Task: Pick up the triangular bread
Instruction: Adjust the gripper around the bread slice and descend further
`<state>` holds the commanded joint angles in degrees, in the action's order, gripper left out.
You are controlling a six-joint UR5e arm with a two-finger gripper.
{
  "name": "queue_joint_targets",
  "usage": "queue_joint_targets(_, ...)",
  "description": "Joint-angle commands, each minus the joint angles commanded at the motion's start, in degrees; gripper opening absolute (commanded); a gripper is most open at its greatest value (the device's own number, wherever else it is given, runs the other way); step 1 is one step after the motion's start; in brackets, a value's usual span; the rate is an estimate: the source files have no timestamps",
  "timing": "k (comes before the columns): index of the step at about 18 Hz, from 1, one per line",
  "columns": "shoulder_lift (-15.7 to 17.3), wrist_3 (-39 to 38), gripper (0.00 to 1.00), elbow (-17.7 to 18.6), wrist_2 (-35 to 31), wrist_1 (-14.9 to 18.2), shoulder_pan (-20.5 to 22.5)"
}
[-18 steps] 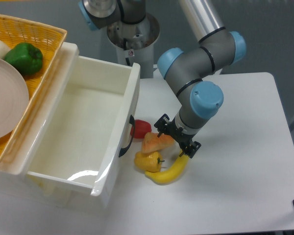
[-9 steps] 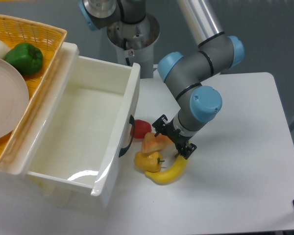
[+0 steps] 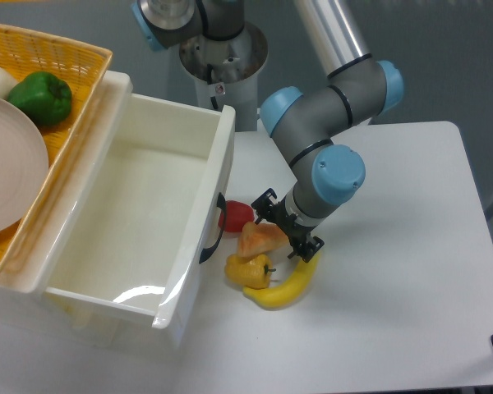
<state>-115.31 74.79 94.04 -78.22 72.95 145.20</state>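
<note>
The triangular bread [image 3: 260, 239], an orange-tan wedge with a paler face, lies on the white table just right of the bin's handle. It rests against the yellow pepper [image 3: 248, 270] and close to the small red item [image 3: 236, 216]. My gripper [image 3: 287, 223] is hovering above the table, right beside the bread. Its dark fingers are spread open, one at the bread's far side and one near the banana, and the bread's right tip shows between them from above. The fingers have not closed on it.
A yellow banana [image 3: 288, 283] curves just below the gripper. A large white bin [image 3: 207, 176] stands to the left with its black handle facing the food. A yellow basket [image 3: 74, 75] with a green pepper [image 3: 41, 98] and a plate sits at the far left.
The gripper has slid a little left and closer to the bread, so the bread's right end now shows between its fingers from above. The bread, pepper and banana have stayed put.
</note>
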Motion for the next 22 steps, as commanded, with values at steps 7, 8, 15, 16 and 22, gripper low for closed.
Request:
queue_joint_targets(7,-0.70,0.35,1.00,0.79,0.09,-0.18,-0.53)
queue_joint_targets(8,-0.79,0.35,1.00,0.88,0.09,-0.18,-0.53)
queue_joint_targets(15,-1.14,-0.26,0.62,0.70,0.00,-0.35,-0.70)
queue_joint_targets(16,-1.14,-0.35,0.57,0.53,0.00,-0.35,-0.62)
queue_joint_targets(22,-1.94,-1.06,0.22,-0.52,0.09,-0.53,-0.62)
